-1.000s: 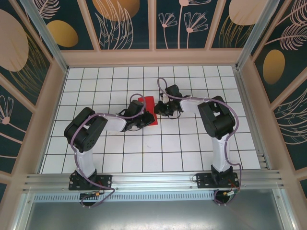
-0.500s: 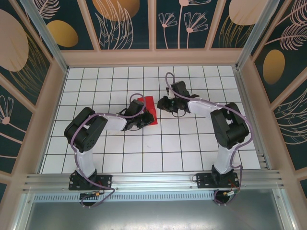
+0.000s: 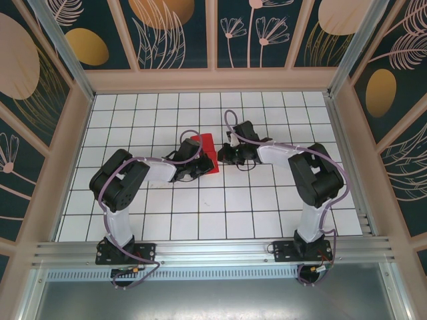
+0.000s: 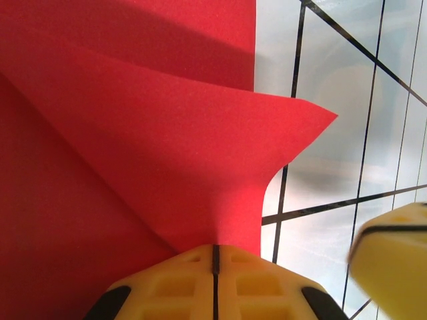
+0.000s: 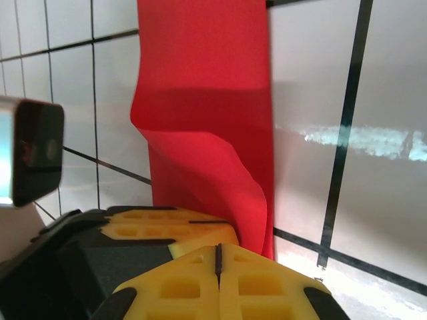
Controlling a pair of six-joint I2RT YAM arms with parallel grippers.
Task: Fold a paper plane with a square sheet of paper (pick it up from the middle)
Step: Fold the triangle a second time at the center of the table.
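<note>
Paper (image 3: pixel 205 144), folded, lies lengthwise near-to-far, pinched by left gripper (image 4: pixel 215 249).

left gripper (image 3: pixel 202 167) and right gripper (image 3: pixel 223 156) crowd the red paper (image 3: pixel 205 147) mid-table; surrounding tiles (image 3: pixel 253 215) lie open.

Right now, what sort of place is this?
Likely a robot test enclosure: white black-gridded tile table, dark floral-painted wall panels around it, two black-and-white robot arms on a silver aluminium rail.

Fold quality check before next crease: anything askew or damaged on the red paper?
The square sheet of paper is buckled: in the right wrist view its near part bulges up in a wave instead of lying flat. The left gripper is shut on a lifted flap. No tear shows.
</note>
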